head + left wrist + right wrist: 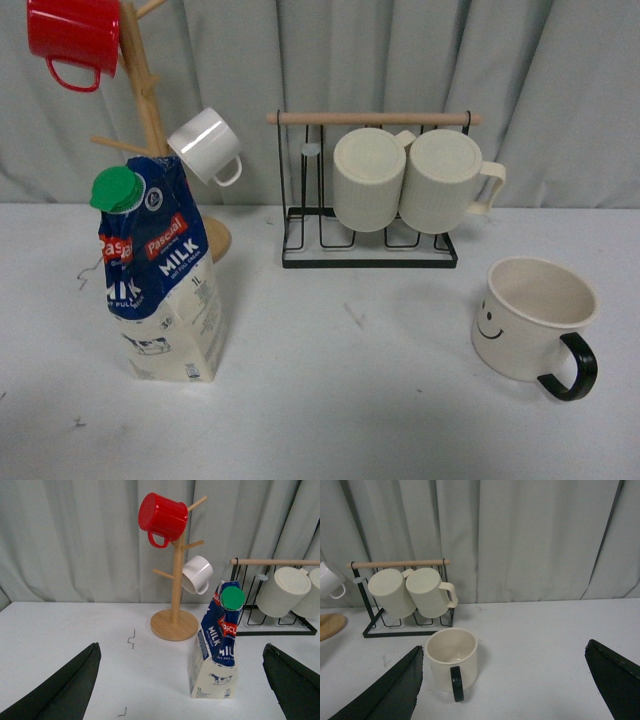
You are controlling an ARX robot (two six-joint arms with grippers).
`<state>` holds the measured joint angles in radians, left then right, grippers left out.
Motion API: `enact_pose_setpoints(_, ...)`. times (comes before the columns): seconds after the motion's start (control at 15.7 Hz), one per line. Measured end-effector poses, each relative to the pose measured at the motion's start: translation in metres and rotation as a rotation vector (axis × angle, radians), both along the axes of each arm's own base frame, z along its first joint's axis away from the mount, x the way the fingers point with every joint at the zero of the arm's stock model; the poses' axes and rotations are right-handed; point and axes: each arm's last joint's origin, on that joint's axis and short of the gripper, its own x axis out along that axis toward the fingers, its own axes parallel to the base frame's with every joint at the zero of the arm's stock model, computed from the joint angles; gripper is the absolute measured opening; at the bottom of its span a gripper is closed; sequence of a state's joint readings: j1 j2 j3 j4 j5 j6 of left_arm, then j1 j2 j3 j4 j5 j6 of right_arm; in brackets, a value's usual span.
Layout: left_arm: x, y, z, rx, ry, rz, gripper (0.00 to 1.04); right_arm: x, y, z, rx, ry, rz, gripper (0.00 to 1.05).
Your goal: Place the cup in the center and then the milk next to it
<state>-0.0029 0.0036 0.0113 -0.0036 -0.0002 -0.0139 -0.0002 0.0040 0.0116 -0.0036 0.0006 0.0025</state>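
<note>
The cup point(530, 320), a cream mug with a black loop handle and a smiley face, stands upright at the right of the table. In the right wrist view the cup point(452, 657) stands ahead of my open, empty right gripper point(504, 647), close to one finger point(395, 690). The milk point(160, 270) carton, blue top and green cap, stands upright at the left. In the left wrist view the milk point(217, 640) stands ahead of my open, empty left gripper point(181, 647). Pale grey tabletop with a small dark mark point(352, 316) lies between milk and cup; I cannot make out the center's frame.
A wooden mug tree point(150, 110) with a red mug point(75, 40) and a small white cup point(207, 145) stands behind the milk. A black wire rack point(370, 250) holds two ribbed cream mugs point(405, 180) at the back. Small black marks point(131, 640) lie beside the milk.
</note>
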Motion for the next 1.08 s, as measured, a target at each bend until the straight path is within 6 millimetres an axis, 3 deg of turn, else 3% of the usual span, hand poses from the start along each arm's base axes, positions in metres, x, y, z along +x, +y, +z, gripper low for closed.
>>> enact_pose_setpoints(0.96,0.000,0.000,0.000,0.000,0.000,0.000,0.98,0.000,0.000,0.000,0.000,0.000,0.000,0.98)
enact_pose_setpoints(1.08,0.000,0.000,0.000,0.000,0.000,0.000,0.98,0.010,-0.004,0.006,0.000,0.001,-0.034,0.98)
